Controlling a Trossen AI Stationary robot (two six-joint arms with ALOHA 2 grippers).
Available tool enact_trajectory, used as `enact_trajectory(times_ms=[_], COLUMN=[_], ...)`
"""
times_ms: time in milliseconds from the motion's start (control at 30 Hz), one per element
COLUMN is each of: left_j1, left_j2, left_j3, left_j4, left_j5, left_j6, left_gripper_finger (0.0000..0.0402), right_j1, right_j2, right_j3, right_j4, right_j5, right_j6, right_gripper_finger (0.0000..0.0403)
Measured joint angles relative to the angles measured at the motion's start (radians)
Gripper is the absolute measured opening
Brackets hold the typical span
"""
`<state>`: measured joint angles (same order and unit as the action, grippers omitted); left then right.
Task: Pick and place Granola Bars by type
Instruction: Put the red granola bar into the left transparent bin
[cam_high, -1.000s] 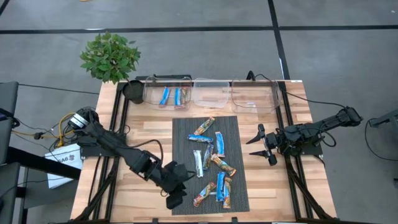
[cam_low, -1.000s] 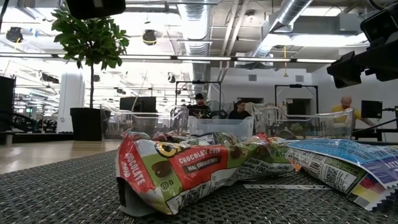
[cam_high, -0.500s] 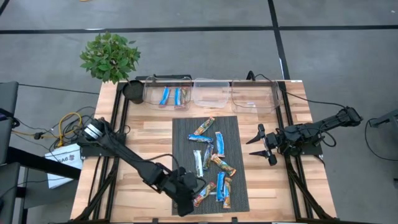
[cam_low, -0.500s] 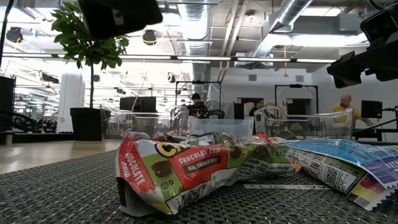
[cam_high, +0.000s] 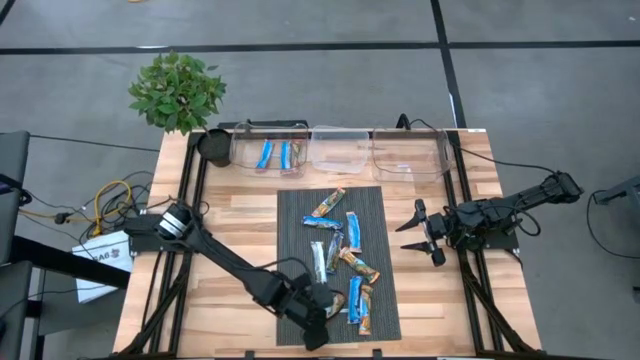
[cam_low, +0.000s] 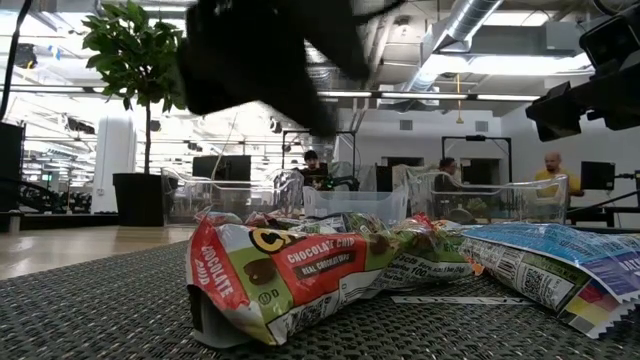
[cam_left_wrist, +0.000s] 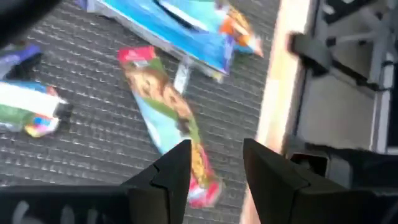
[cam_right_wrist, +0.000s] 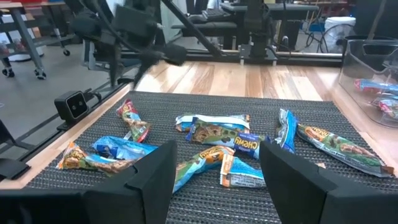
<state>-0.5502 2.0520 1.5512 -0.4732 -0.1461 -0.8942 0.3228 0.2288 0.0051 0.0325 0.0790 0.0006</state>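
Several granola bars (cam_high: 340, 262) lie scattered on the dark ribbed mat (cam_high: 385, 215) in the middle of the table, and two blue ones already sit in the left clear bin (cam_high: 272, 152) at the far edge. The bar that matters now is the orange-brown one (cam_high: 330, 311) at the near left corner of the mat, close to the mat's edge. In the left wrist view this bar (cam_left_wrist: 171, 115) stretches out lengthwise ahead of the fingers, and its near end lies just between the two fingertips (a little to one side, I think). The left gripper (cam_high: 316, 325) hangs right over it, with the fingers parted and nothing between them yet. My judgement is that the gripper must come lower, with the fingers on the two long sides of the bar. The right gripper (cam_high: 421, 233) waits beside the right edge of the mat, spread wide and empty, well apart from this bar, so the left arm is clearly the nearer one.
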Motion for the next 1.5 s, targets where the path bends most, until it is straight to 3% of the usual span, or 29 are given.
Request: enact_trajectory(times_ms=[400,633,1267,1367,1500], left_j1=[0.027,0.027,0.028,0.028,0.029], left_j2=[0.053,0.102,0.173,0.173,0.173], left_j3=[0.009,0.056,0.092,0.092,0.092], left_j4=[0.051,0.038,-0.087,-0.093,-0.098], left_j5=[0.039,0.029,-0.007,-0.013,-0.017], left_j6=[-0.022,0.01,0.008,0.008,0.008], left_gripper_finger=[0.0228,0.0249,0.0248,0.0233,0.0183], right_j1=[0.0,0.0,0.0,0.0,0.0], right_j2=[0.0,0.0,0.0,0.0,0.0], right_j3=[0.0,0.0,0.0,0.0,0.0], right_j4=[-0.006,-0.002,-0.003,-0.003,-0.003], right_j5=[0.0,0.0,0.0,0.0,0.0], right_j6=[0.0,0.0,0.0,0.0,0.0], right_gripper_finger=[0.0221,0.0221,0.0221,0.0221,0.0221])
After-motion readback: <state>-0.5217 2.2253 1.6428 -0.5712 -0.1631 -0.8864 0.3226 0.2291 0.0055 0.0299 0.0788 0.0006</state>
